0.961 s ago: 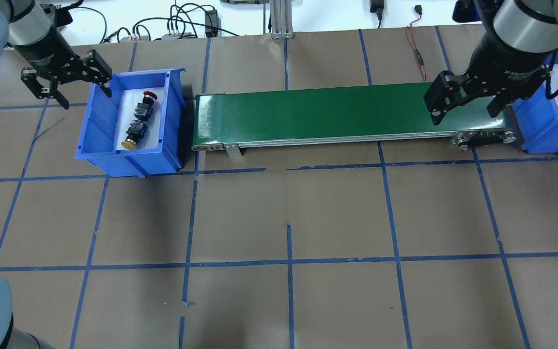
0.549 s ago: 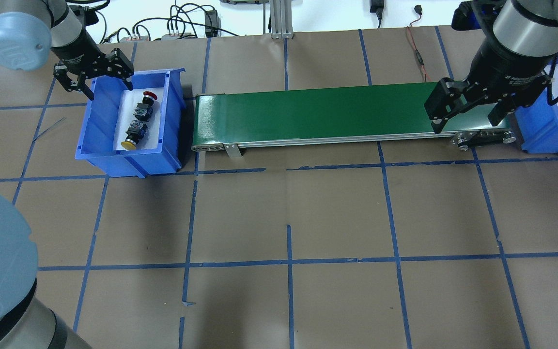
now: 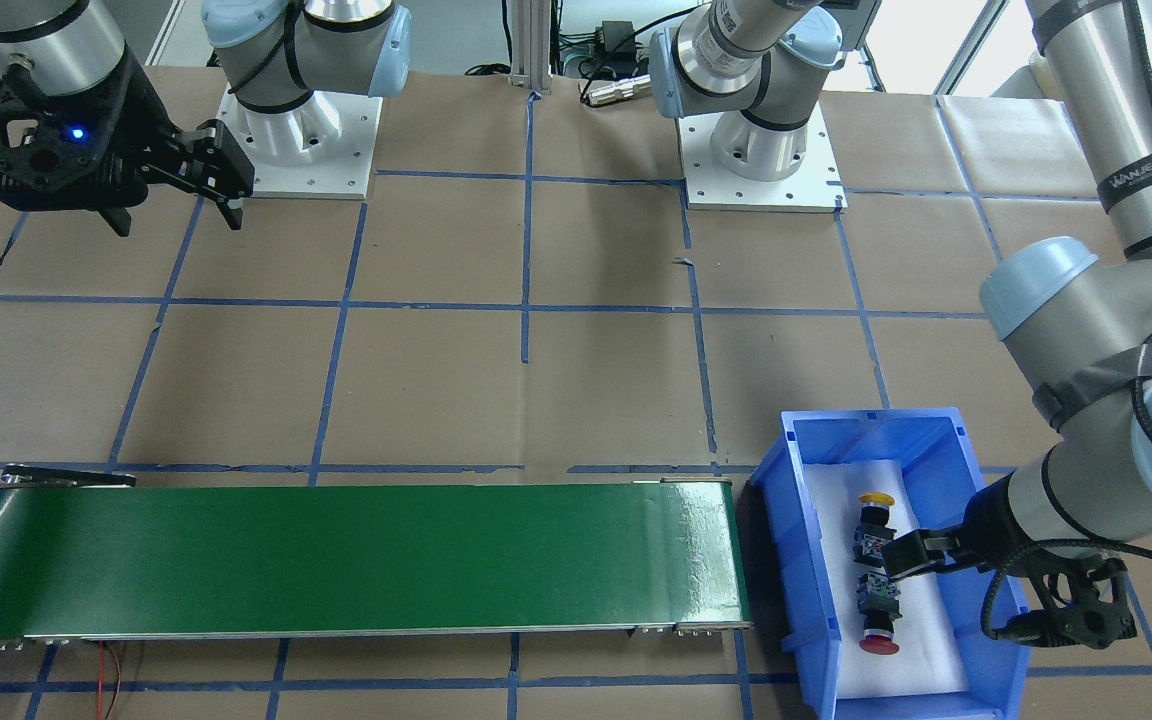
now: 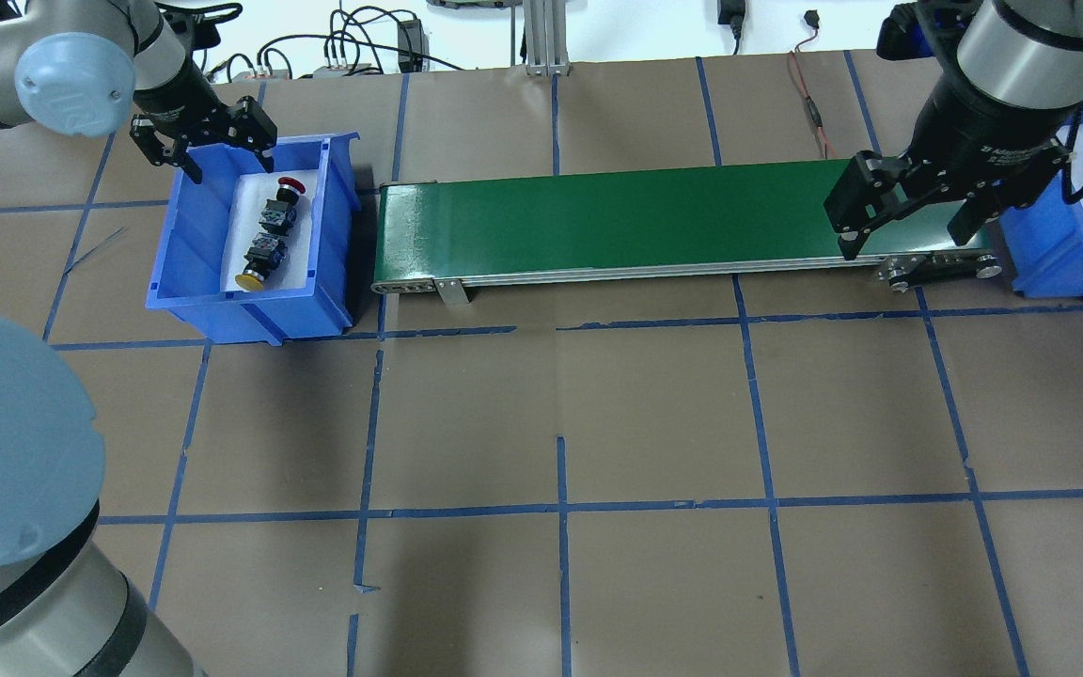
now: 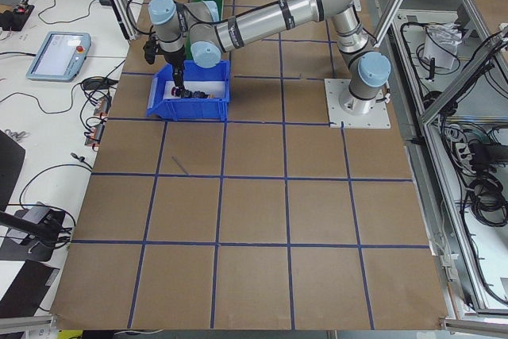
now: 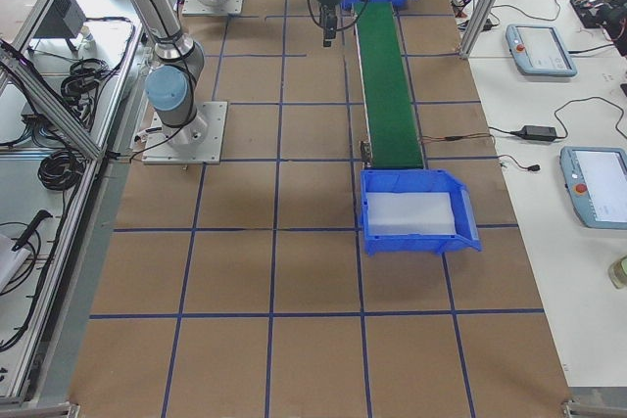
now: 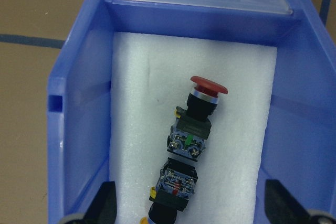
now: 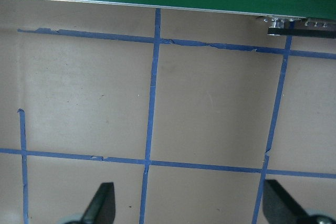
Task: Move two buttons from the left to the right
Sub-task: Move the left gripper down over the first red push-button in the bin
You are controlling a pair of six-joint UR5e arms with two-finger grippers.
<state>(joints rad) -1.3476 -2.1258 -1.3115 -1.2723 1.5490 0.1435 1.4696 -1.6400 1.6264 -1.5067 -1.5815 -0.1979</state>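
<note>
The red button and the yellow button lie end to end, contact blocks facing each other, on white foam in the left blue bin. In the left wrist view the red button is central and the yellow one is cut by the lower edge. My left gripper is open over the bin's far end, above the buttons and apart from them. My right gripper is open and empty above the table on the near side of the green conveyor.
A second blue bin with white foam stands past the conveyor's right end. Cables lie along the table's far edge. Brown paper with blue tape lines covers the table.
My left gripper has moved right from beside the bin to over its far end, still open. My right gripper has barely shifted. The buttons have not moved.
</note>
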